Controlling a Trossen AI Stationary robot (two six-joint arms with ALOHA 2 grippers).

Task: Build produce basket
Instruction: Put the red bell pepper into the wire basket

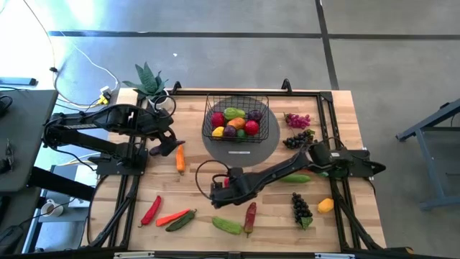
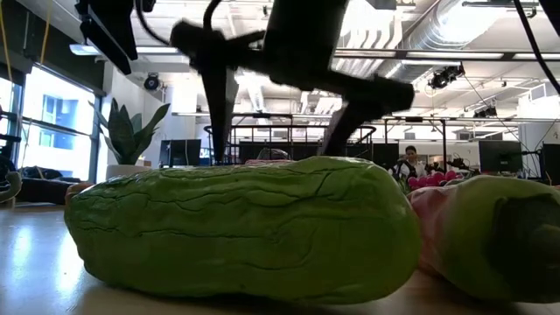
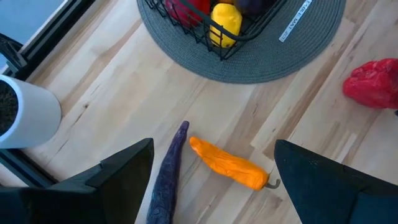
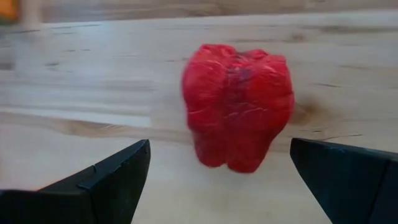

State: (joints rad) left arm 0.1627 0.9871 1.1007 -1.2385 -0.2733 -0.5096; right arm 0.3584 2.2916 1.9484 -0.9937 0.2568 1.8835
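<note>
right claw (image 4: 219, 186) is hovering low over the bench (image 1: 194, 198), fingers spread wide, nothing pinched. a red bell pepper (image 4: 237, 106) is lying on the wood straight ahead of it, between the line of the two fingers but apart from both. in the high view this claw (image 1: 218, 188) is reaching across to the bench's middle, with the red pepper (image 1: 223, 183) just at its tip.

left claw (image 3: 211, 180) is also spread, holding nothing. an orange chilli (image 3: 229, 163) is lying just ahead of it between the fingers, with a dark purple long vegetable (image 3: 168, 174) beside the chilli, closer to one finger. from above, this claw (image 1: 164, 144) is sitting next to the orange chilli (image 1: 180, 158).

wire basket (image 1: 262, 108) is standing on a grey round mat (image 1: 273, 137) beyond both claws, already holding a lemon (image 3: 226, 22), red, green, orange and purple pieces. pink grapes (image 1: 297, 120) and dark grapes (image 1: 297, 140) are lying past the mat. a bumpy green gourd (image 2: 236, 227) is lying in front of the right claw near the bench edge, with a red chilli (image 1: 250, 216) beside it.
</note>
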